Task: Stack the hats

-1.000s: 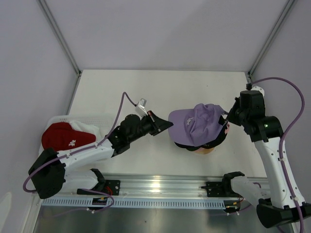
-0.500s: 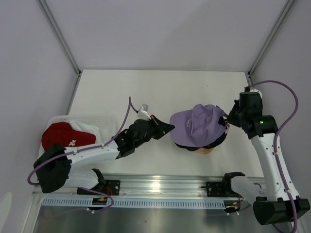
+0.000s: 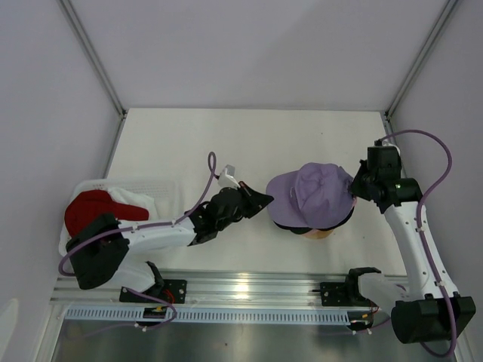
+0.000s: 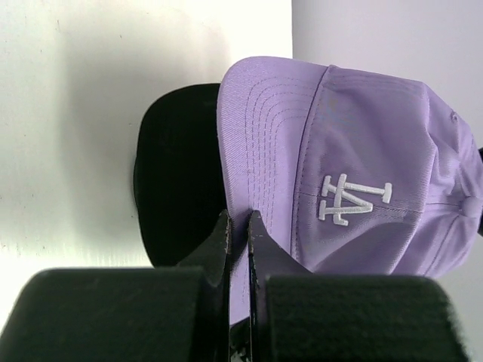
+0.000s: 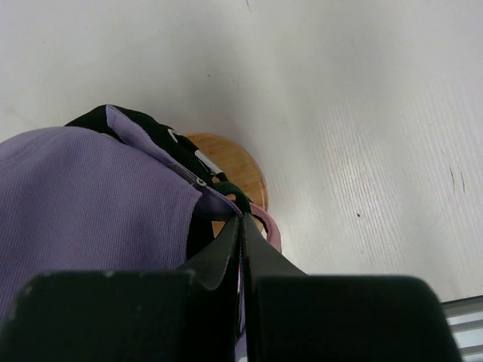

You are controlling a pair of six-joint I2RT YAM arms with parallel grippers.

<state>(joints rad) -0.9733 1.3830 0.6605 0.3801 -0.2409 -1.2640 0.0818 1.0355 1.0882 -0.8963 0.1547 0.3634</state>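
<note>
One lavender cap (image 4: 355, 136) stitched LA tops one black cap (image 4: 177, 188); one red cap (image 3: 94, 211) lies apart. Left gripper (image 4: 238, 220) pinches the lavender brim, right gripper (image 5: 241, 220) its rear

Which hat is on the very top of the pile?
The lavender hat with white letters. The black hat peeks out underneath it, and the red hat lies apart in the white basket.

Hats (image 3: 313, 197) sit stacked on the stand (image 3: 318, 234); far left, another hat (image 3: 94, 211) lies in the basket (image 3: 162, 185).
</note>
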